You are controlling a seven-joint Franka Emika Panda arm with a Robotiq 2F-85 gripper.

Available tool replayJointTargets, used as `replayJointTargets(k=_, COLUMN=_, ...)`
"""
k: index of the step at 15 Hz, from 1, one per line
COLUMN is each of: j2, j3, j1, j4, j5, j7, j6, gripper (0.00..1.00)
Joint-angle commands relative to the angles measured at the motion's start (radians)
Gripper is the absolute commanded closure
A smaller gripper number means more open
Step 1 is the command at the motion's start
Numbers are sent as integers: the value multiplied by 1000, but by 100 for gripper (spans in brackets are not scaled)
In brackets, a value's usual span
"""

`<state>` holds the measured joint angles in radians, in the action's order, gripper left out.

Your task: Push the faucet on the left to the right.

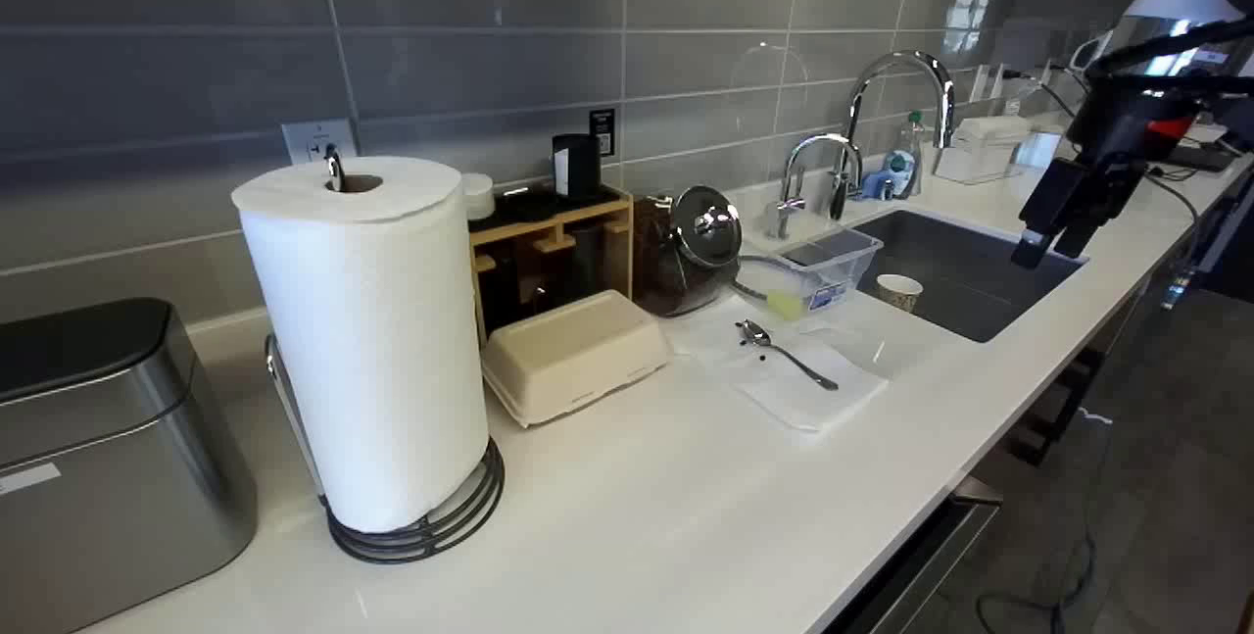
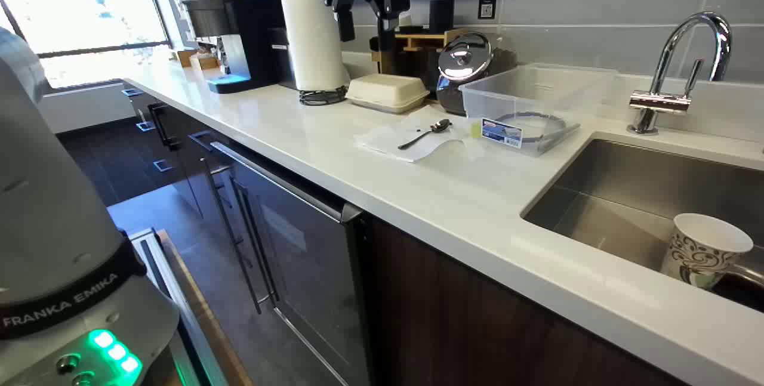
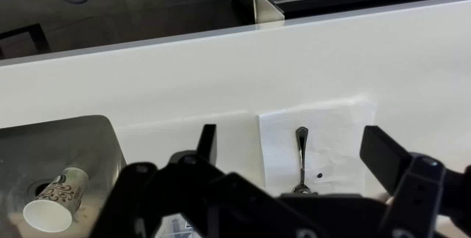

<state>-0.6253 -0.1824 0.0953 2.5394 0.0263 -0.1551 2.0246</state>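
- In the wrist view, the gripper (image 3: 289,138) hangs above the white countertop (image 2: 310,129), its two fingers spread wide with a broad gap between them.
- In an exterior view, the taller chrome gooseneck faucet (image 1: 944,115) stands behind the steel sink (image 2: 627,171), near the grey tiled wall (image 1: 480,56), its thin spout arching toward that view's right; the gripper is apart from it.
- The shorter chrome gooseneck faucet (image 1: 788,208) stands near the taller one, closer to the clear plastic bin (image 2: 501,132).
- A dish-soap bottle (image 1: 906,164) with a green cap stands near the taller faucet.
- A patterned paper cup (image 2: 698,255) stands inside the sink.
- A metal spoon (image 3: 302,157) lies on a white paper napkin (image 3: 338,131), with dark specks (image 3: 319,175) near it.
- A lidded glass jar (image 1: 676,281) stands between the bin and a closed beige clamshell box (image 1: 578,350).
- A paper towel roll (image 1: 362,350) stands upright just beside the box.
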Motion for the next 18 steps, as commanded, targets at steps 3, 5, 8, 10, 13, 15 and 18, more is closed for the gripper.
replayJointTargets(k=3, j2=1, j3=6, j1=7, j4=-2, j5=-4, j7=-4, j6=-3, gripper=0)
replayJointTargets(k=5, j2=1, j3=6, j1=7, j4=-2, j5=-4, j7=-4, j6=-3, gripper=0)
replayJointTargets(k=8, j2=1, j3=6, j1=7, j4=-2, j5=-4, j7=-4, j6=-3, gripper=0)
replayJointTargets(k=10, j2=63, j3=2, j1=12, j4=-39, j5=2, j7=3, j6=40, gripper=0)
replayJointTargets(k=13, j2=179, j3=-30, j1=9, j4=-142, j5=-25, j7=-13, j6=73, gripper=0)
replayJointTargets(k=15, j2=295, j3=-54, j1=23, j4=-257, j5=-25, j7=-13, j6=116, gripper=0)
replayJointTargets(k=18, j2=438, j3=-108, j1=22, j4=-445, j5=-50, j7=-12, j6=91, gripper=0)
